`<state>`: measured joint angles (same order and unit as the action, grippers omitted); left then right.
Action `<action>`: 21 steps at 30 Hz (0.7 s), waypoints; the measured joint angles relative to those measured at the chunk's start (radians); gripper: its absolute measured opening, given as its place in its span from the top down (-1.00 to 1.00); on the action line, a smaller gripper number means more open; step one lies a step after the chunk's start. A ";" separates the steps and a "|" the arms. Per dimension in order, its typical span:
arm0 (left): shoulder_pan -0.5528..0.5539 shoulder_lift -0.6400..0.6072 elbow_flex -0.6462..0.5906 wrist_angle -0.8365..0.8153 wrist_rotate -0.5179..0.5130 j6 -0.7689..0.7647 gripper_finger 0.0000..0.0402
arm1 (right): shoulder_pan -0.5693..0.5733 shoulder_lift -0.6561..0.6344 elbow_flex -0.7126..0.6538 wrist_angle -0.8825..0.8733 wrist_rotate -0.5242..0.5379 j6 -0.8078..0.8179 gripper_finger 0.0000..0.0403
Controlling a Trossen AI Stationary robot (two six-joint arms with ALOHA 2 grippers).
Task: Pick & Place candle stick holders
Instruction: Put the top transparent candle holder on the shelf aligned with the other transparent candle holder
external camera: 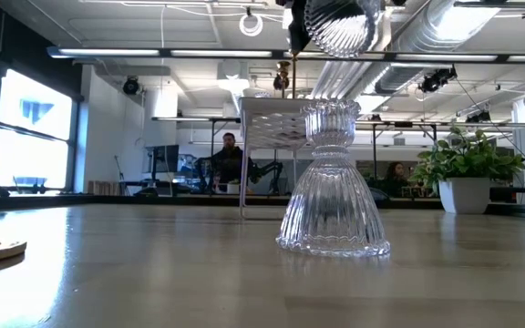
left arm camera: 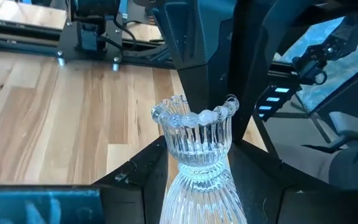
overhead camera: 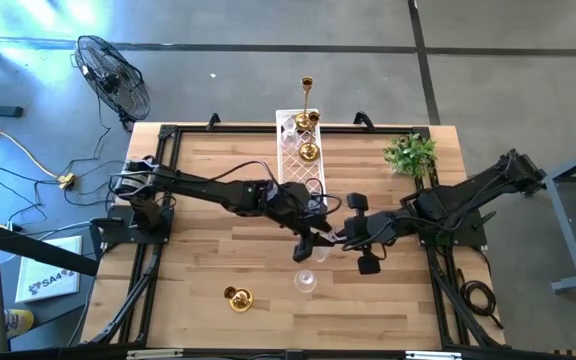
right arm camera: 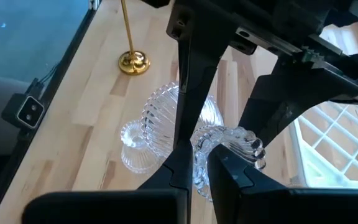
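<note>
My left arm (overhead camera: 208,188) matte black, boxy segmented links, thin black cable looping along it, my right arm (overhead camera: 458,200) same dark finish, blocky wrist housings, my fingers (left arm camera: 194,56) flat angular black plates, small screw heads visible

Glass holder (external camera: 334,187) upright, white planter (external camera: 468,194) behind.

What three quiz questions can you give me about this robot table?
1. True or false: the lone gold candle stick holder on the bare wood is gripped by an end effector.
2. What does the left end effector hold? A) a clear glass candle stick holder B) a plant C) nothing
3. Fill in: the tall gold candle stick holder stands in the ___.
Key: 1 false; 2 C; 3 white lattice tray.
</note>
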<state>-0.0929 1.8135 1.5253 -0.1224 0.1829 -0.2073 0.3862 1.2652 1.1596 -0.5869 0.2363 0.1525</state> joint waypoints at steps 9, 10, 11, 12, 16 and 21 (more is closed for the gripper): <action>0.001 0.009 0.000 0.009 0.023 0.047 0.22 | -0.013 0.000 0.000 -0.005 -0.008 -0.001 0.89; 0.002 0.009 0.000 0.008 0.023 0.049 0.23 | -0.015 0.000 0.000 -0.007 -0.009 -0.001 0.89; 0.002 0.009 0.000 0.008 0.023 0.050 0.25 | -0.018 0.000 0.000 -0.007 -0.010 -0.002 0.89; 0.002 0.009 0.000 0.009 0.022 0.049 0.28 | -0.019 0.000 0.000 -0.007 -0.010 -0.002 0.89; 0.002 0.010 0.000 0.005 0.021 0.043 0.42 | -0.020 0.000 0.000 -0.008 -0.008 -0.005 0.89; 0.002 0.010 0.000 0.005 0.008 0.055 0.42 | -0.021 0.000 0.000 -0.012 -0.003 -0.008 0.89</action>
<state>-0.0906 1.8233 1.5257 -0.1177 0.1910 -0.1521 0.3656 1.2655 1.1595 -0.5986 0.2335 0.1448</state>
